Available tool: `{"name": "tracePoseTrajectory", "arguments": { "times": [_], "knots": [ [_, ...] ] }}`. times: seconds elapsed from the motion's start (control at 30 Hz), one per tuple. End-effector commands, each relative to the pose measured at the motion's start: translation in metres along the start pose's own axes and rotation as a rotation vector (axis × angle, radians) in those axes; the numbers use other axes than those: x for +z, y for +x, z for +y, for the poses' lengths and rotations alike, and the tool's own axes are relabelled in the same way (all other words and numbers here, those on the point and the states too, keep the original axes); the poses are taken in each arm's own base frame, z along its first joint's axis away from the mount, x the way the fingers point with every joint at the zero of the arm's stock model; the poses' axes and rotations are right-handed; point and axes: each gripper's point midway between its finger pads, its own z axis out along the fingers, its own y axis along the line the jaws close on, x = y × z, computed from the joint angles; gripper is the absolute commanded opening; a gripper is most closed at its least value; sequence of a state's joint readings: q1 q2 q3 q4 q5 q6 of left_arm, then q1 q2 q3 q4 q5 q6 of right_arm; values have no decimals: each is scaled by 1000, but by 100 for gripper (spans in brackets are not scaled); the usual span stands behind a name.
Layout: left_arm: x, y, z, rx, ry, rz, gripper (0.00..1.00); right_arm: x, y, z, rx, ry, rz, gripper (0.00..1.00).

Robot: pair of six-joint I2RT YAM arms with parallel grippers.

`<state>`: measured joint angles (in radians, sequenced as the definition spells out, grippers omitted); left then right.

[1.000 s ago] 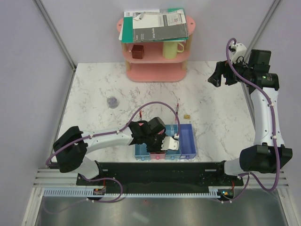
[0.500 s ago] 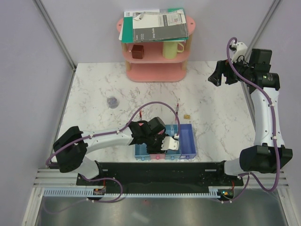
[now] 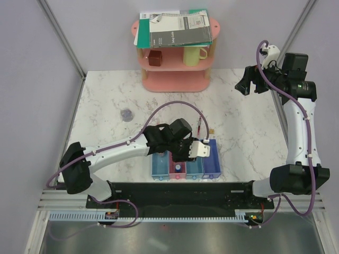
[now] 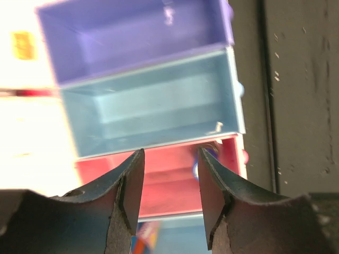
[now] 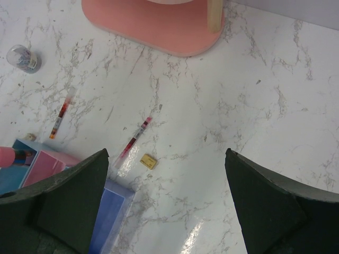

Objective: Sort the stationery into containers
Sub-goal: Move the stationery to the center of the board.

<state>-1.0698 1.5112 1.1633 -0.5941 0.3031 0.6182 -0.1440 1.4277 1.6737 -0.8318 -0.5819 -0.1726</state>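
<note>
Step in hand: placement over the containers, finished by my judgement.
Left gripper: jaws parted, pinching nothing; pink tray directly below the tips.
Right gripper: jaws spread wide, empty.
Loose items: a red pen and a tan block lie beneath the right jaws' gap.
Next move: I'd straddle the pen's shaft crosswise (it is thin and lies flat).

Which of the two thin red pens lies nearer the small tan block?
The thin red pen right beside the small tan block; the other red pen lies well away.
</note>
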Motion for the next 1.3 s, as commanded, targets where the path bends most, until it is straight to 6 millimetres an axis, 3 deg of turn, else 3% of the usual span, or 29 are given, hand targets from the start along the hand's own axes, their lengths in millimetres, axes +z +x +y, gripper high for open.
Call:
{"name": "tracePoseTrajectory", "arguments": {
  "times": [0.0,0.1,0.27,0.37,0.47,0.5,0.57,0.6,0.67,0.7,0.97,1.27],
  "knots": [
    [-41,-39,18,6,-96,-59,52,-10,-17,3,-35,9,-46,98],
    [-70,-57,45,33,-224,-70,56,-11,-17,1,-38,21,-45,98],
    [-114,-52,94,-72,-379,-65,63,-7,-13,-2,-24,23,-33,98],
    [-139,-31,120,-180,-434,-61,69,-7,-14,-2,-23,26,-34,98],
    [-159,6,142,-275,-482,-22,77,-9,-17,-4,-30,40,-41,98],
    [-167,28,152,-308,-507,13,79,-9,-17,-4,-33,42,-42,98],
    [-168,54,161,-328,-522,70,81,-11,-18,-4,-33,44,-44,98],
    [-173,78,169,-342,-543,121,81,-10,-18,-4,-33,44,-44,98],
    [-168,106,176,-385,-525,170,82,-9,-18,-4,-30,42,-43,98],
    [-175,126,184,-422,-540,186,82,-10,-18,-4,-30,44,-44,98],
    [-167,215,225,-620,-513,253,83,-10,-15,-5,-30,49,-38,98],
    [-156,262,243,-714,-515,293,83,-8,-7,-5,-27,49,-22,98]
  ]
}}
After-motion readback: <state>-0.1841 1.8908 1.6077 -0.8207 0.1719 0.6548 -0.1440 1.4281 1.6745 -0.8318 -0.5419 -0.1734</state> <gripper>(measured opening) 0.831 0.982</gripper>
